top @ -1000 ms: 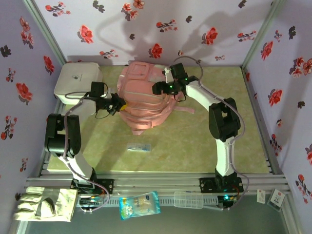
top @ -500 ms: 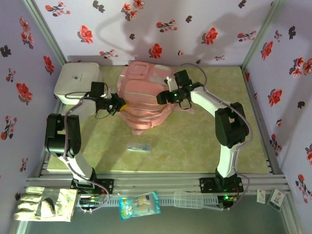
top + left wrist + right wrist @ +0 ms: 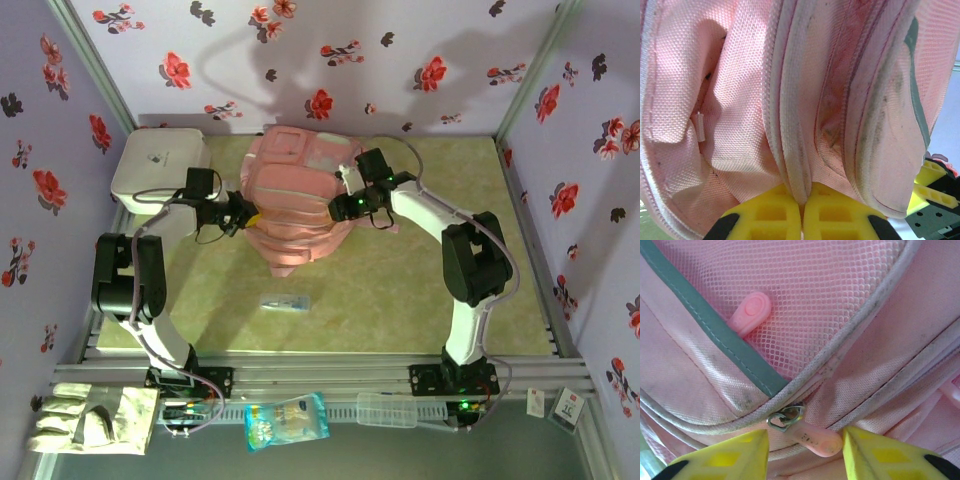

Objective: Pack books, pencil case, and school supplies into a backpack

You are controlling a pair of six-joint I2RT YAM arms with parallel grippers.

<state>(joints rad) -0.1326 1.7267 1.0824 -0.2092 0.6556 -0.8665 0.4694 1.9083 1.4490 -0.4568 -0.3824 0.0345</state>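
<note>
Pink backpack (image 3: pixel 292 215) lies flat; clear packet (image 3: pixel 285 302) nearby.

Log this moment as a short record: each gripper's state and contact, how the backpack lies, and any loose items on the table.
left gripper: shut, pinching a seam fold of the backpack
right gripper: open, fingers either side of the pink zipper pull, not yet pinched
backpack position: lying flat, middle of the table, toward the far side
clear packet: loose on the table, nearer the arms, apart from the backpack
white box: far left corner
</note>
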